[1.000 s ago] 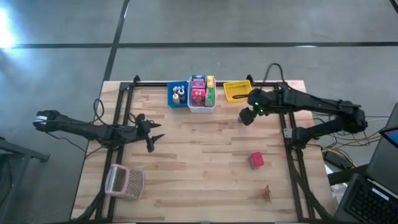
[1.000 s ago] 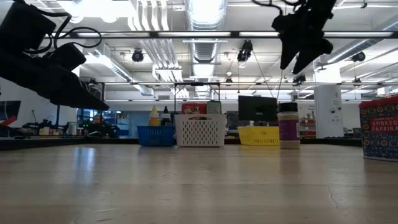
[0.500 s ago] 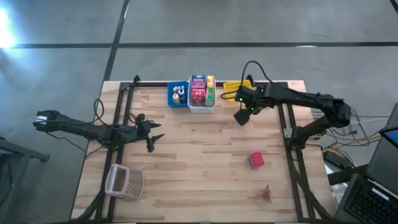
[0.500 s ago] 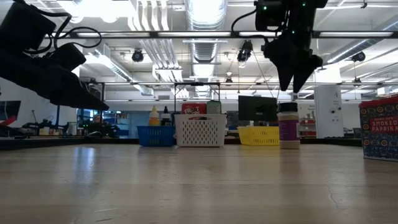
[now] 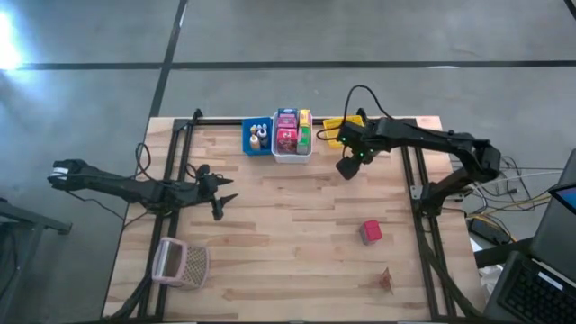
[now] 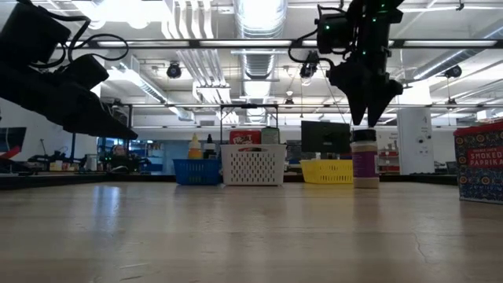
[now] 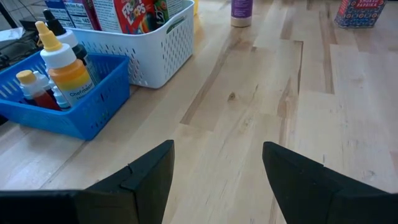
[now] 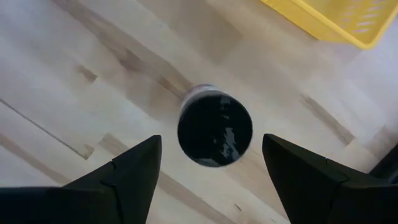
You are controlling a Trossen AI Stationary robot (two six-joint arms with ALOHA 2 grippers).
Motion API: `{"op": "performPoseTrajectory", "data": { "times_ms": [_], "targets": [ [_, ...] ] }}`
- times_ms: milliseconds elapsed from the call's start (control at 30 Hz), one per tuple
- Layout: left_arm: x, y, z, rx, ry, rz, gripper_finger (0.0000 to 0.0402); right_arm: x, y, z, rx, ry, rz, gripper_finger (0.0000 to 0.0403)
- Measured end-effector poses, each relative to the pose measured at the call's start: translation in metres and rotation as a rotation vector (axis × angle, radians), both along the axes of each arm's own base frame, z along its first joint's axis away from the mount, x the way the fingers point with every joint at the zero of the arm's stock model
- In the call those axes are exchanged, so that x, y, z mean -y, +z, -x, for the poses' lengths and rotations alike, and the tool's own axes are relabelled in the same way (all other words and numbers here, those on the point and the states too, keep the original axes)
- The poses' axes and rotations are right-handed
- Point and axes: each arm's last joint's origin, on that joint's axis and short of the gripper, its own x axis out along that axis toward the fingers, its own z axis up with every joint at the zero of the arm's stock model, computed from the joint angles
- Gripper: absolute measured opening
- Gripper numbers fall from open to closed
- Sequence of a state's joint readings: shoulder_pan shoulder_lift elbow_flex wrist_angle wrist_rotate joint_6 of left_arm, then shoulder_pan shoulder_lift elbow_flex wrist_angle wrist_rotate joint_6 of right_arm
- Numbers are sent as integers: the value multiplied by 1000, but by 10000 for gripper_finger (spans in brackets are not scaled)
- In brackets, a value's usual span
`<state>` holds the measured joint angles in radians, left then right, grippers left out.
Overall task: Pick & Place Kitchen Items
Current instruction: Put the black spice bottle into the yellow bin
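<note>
Right gripper [image 8: 208,171]: fingers spread, empty, lowered to hang directly over black-lidded spice jar [image 8: 214,129] standing on table [image 5: 270,225] at seven o'clock of yellow bin [image 8: 336,18]. Aligned for descent and pickup, judging by centring. Left gripper [image 7: 217,177]: parted, idle at nine o'clock of table.

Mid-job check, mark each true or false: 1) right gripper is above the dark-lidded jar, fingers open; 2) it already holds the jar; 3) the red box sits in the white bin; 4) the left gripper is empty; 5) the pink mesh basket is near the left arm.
1) True: the right gripper hovers over the jar, fingers apart.
2) False: the jar stands on the table, ungripped.
3) False: the red box lies on the open table, not in the white bin.
4) True: the left gripper holds nothing.
5) True: the mesh basket sits on that side.
</note>
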<state>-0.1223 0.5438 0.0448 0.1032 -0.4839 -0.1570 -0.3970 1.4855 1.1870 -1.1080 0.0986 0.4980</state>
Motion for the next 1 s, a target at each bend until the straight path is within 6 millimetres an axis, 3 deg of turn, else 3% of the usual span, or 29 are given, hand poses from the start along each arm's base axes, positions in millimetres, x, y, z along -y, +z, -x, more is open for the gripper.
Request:
{"op": "performPoseTrajectory", "data": {
  "times_ms": [333, 600, 1000],
  "targets": [
    [0, 0, 0, -3, 0, 0, 250, 10, -20, -9, -53, 16, -32, 299],
    [0, -1, 0, -8, 0, -1, 250, 16, -37, -15, -113, 42, -63, 272],
    [0, -1, 0, -7, 0, 0, 250, 16, -25, -11, -76, 65, -41, 221]
  ]
}}
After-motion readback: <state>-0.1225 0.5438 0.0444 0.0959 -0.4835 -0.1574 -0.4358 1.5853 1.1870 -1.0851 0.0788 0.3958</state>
